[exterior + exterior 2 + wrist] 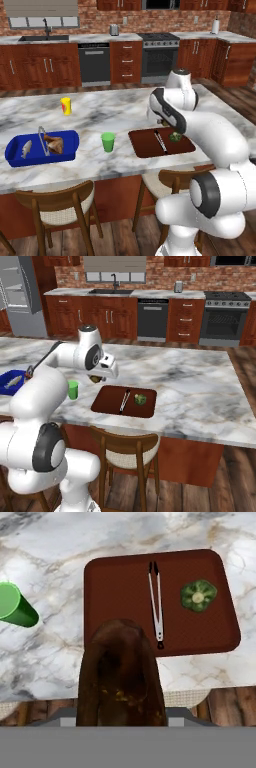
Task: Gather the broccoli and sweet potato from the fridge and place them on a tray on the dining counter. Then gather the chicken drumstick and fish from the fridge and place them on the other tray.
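Note:
A brown sweet potato [120, 672] fills the lower middle of the hand view, and my gripper [96, 377] is shut on it, high above the counter by the near-left corner of the brown tray [115, 587]. The potato hides the fingertips. On that tray lie the green broccoli [198, 595] [175, 136] [140, 399] and metal tongs [157, 602]. To the left, a blue tray [15, 155] holds the fish [26, 148] and the chicken drumstick [54, 144]. The fridge is in view.
A green cup [108, 142] [15, 604] stands between the two trays. A yellow container [66, 105] sits further back on the marble counter [100, 112]. Wooden chairs [55, 200] [125, 448] are tucked under the near edge. A second pair of tongs [44, 140] leans in the blue tray.

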### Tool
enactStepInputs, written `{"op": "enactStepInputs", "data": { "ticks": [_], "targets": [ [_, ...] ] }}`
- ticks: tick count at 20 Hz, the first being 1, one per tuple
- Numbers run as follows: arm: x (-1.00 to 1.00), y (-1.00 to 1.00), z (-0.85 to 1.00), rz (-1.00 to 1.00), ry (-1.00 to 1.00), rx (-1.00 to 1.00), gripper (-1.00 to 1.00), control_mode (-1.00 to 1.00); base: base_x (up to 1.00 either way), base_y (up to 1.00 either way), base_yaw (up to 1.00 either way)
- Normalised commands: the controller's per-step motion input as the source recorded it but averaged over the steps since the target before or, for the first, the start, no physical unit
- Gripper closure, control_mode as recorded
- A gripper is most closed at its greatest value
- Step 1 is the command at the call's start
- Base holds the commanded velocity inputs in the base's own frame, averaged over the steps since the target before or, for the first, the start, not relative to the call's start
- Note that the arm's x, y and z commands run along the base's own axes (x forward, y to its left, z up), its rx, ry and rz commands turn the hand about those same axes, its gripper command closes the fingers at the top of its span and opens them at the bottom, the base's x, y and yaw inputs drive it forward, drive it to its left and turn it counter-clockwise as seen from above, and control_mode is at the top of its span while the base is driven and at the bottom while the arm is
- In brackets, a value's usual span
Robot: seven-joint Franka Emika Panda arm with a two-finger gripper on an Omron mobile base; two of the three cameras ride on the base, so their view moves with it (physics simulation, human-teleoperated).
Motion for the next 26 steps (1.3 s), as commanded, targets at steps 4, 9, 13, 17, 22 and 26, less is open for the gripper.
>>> {"op": "enactStepInputs", "data": {
  "ticks": [4, 9, 13, 17, 22, 26],
  "targets": [
    [0.35, 0.0, -0.39, 0.0, 0.05, 0.0, 1.0, -1.0, 0.0, 0.0, 0.0],
    [0.4, 0.0, -0.44, 0.0, 0.1, 0.0, 1.0, -1.0, 0.0, 0.0, 0.0],
    [0.33, 0.0, -0.47, 0.0, 0.1, 0.0, 1.0, -1.0, 0.0, 0.0, 0.0],
    [0.29, 0.0, -0.47, 0.0, 0.13, 0.0, 1.0, -1.0, 0.0, 0.0, 0.0],
    [0.19, 0.0, -0.4, 0.0, 0.08, -0.01, 1.0, -1.0, 0.0, 0.0, 0.0],
    [0.02, 0.01, -0.34, 0.0, 0.0, -0.04, 1.0, -1.0, 0.0, 0.0, 0.0]
  ]
}}
